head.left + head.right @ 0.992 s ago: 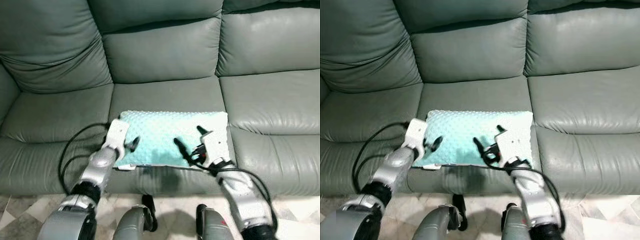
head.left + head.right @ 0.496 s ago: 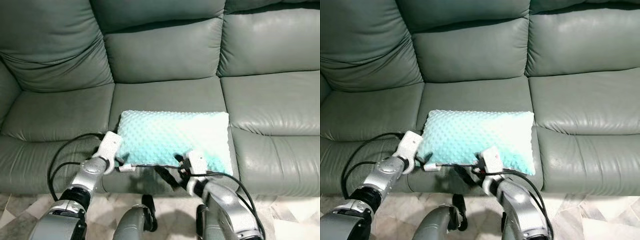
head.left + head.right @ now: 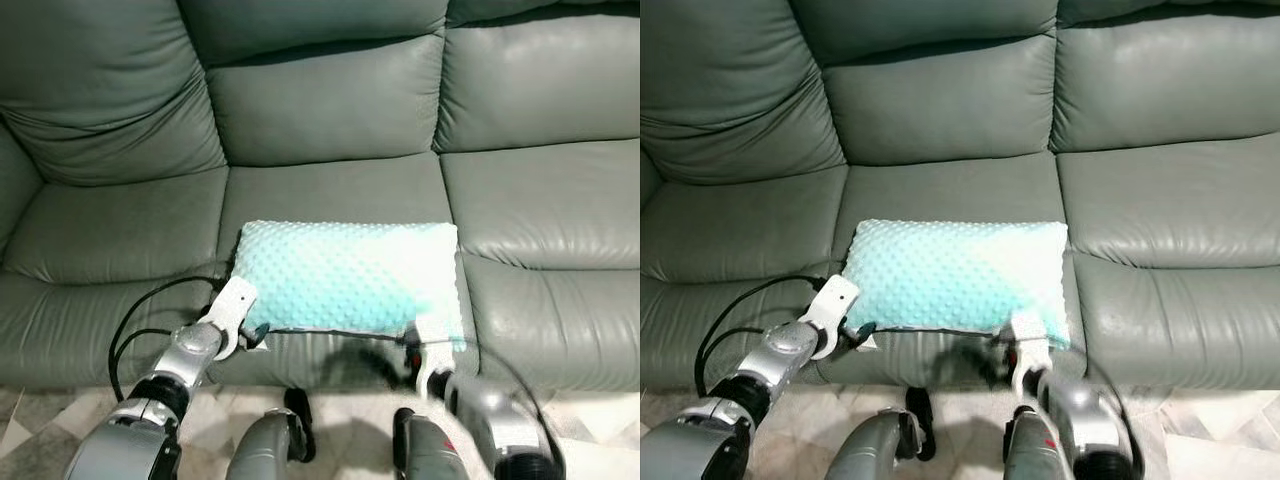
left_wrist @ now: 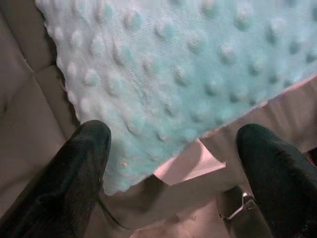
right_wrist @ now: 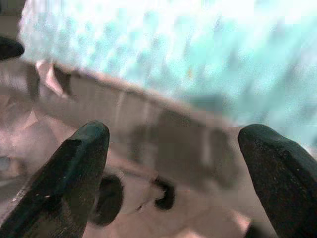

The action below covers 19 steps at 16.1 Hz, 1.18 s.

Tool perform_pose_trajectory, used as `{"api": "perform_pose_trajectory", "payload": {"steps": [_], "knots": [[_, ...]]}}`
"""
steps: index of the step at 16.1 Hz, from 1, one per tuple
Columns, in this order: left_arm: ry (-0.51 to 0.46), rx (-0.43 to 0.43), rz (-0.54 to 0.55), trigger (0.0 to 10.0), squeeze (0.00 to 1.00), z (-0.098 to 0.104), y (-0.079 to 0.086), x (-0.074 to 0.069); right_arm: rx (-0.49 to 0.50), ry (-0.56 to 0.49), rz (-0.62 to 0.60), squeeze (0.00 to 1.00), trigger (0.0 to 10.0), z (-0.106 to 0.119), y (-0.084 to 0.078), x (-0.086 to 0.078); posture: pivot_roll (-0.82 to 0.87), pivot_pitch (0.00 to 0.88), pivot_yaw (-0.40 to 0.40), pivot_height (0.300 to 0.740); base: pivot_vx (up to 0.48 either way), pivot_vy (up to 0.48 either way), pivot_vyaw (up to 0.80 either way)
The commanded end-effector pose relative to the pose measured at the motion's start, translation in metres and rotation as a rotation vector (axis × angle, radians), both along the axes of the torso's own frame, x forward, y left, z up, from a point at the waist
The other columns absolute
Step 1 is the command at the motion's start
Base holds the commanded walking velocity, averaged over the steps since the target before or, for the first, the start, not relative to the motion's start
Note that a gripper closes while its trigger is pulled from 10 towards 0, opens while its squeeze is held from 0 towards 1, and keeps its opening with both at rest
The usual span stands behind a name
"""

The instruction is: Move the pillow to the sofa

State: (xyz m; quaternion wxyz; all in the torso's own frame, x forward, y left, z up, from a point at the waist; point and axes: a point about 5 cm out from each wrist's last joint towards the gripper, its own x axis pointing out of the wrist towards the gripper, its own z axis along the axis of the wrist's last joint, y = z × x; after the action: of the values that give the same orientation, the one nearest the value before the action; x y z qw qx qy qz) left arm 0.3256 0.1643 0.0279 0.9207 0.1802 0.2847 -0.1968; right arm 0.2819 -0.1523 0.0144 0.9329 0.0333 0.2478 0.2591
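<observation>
A mint-green dotted pillow (image 3: 348,276) lies flat on the middle seat of the grey-green leather sofa (image 3: 320,110), its front edge at the cushion's front. My left gripper (image 4: 173,133) is open just off the pillow's front left corner, and that corner lies between the black fingers (image 4: 74,168) without being pinched. The left wrist housing (image 3: 232,310) sits at the seat's front edge. My right gripper (image 5: 176,135) is open and low in front of the pillow's front right part, blurred, with its wrist housing (image 3: 430,348) below the cushion edge.
The left sofa seat (image 3: 110,240) and the right sofa seat (image 3: 545,210) are bare. A black cable (image 3: 135,320) loops off my left arm over the left seat's front. My legs (image 3: 275,445) stand on the pale tiled floor (image 3: 345,410) close to the sofa.
Both grippers have drawn back from on top of the pillow to the seat's front edge and dropped lower. The pillow stays on the middle seat.
</observation>
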Motion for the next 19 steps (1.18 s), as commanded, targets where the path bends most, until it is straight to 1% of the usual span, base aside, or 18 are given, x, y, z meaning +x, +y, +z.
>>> {"api": "perform_pose_trajectory", "payload": {"steps": [1, 2, 3, 4, 7, 8, 10, 11, 12, 13, 14, 16, 19], "knots": [[0.035, 0.004, 0.025, 10.0, 0.00, -0.009, 0.004, -0.007, -0.002, 0.014, 0.017, 0.00, 10.0, -0.011, 0.000, -0.007, -0.12, 0.382, 0.164, 0.740, 0.000, 0.000, 0.00], [0.033, 0.005, 0.021, 10.0, 0.00, -0.009, 0.002, -0.006, -0.003, -0.009, 0.020, 0.00, 10.0, -0.009, 0.000, -0.003, -0.12, 0.384, 0.167, 0.740, 0.000, 0.000, 0.00], [0.038, -0.001, 0.013, 10.0, 0.00, -0.009, -0.003, -0.006, -0.021, -0.001, 0.002, 0.00, 10.0, -0.010, -0.003, 0.001, -0.11, 0.387, 0.164, 0.740, 0.000, 0.000, 0.00], [0.041, -0.003, 0.010, 10.0, 0.00, -0.009, -0.005, -0.006, -0.029, 0.007, -0.001, 0.00, 10.0, -0.012, -0.004, 0.001, -0.11, 0.388, 0.164, 0.740, 0.000, 0.000, 0.00], [0.045, -0.020, 0.021, 10.0, 0.00, -0.009, -0.012, -0.004, -0.101, -0.010, -0.033, 0.00, 10.0, -0.015, -0.008, 0.002, -0.11, 0.391, 0.166, 0.740, 0.000, 0.000, 0.00], [0.045, -0.027, 0.031, 10.0, 0.00, -0.008, -0.014, -0.003, -0.131, -0.023, -0.061, 0.00, 10.0, -0.016, -0.011, 0.003, -0.11, 0.390, 0.167, 0.740, 0.000, 0.000, 0.00], [0.038, -0.039, 0.036, 10.0, 0.00, -0.007, -0.024, -0.001, -0.177, -0.042, -0.137, 0.00, 10.0, -0.016, -0.019, 0.005, -0.11, 0.391, 0.170, 0.740, 0.000, 0.000, 0.00], [0.033, -0.051, 0.032, 10.0, 0.00, -0.005, -0.031, 0.001, -0.178, -0.043, -0.193, 0.00, 10.0, -0.015, -0.023, 0.007, -0.11, 0.391, 0.172, 0.740, 0.000, 0.000, 0.00], [0.032, -0.053, 0.031, 10.0, 0.00, -0.004, -0.033, 0.001, -0.167, -0.041, -0.217, 0.00, 10.0, -0.015, -0.025, 0.008, -0.11, 0.391, 0.172, 0.740, 0.000, 0.000, 0.00], [0.024, -0.059, 0.028, 10.0, 0.00, -0.002, -0.039, 0.003, -0.185, -0.045, -0.245, 0.00, 10.0, -0.015, -0.028, 0.009, -0.11, 0.394, 0.175, 0.740, 0.000, 0.000, 0.00], [0.020, -0.065, 0.014, 10.0, 0.00, 0.000, -0.045, 0.004, -0.209, -0.056, -0.263, 0.00, 10.0, -0.014, -0.029, 0.010, -0.11, 0.395, 0.175, 0.740, 0.000, 0.000, 0.00], [0.010, -0.069, -0.002, 10.0, 0.00, 0.002, -0.054, 0.006, -0.212, -0.092, -0.284, 0.00, 10.0, -0.010, -0.028, 0.014, -0.11, 0.398, 0.178, 0.740, 0.000, 0.000, 0.00], [0.004, -0.068, -0.009, 10.0, 0.00, 0.004, -0.057, 0.007, -0.216, -0.111, -0.304, 0.00, 10.0, -0.007, -0.027, 0.017, -0.12, 0.400, 0.182, 0.740, 0.000, 0.000, 0.00]]}}
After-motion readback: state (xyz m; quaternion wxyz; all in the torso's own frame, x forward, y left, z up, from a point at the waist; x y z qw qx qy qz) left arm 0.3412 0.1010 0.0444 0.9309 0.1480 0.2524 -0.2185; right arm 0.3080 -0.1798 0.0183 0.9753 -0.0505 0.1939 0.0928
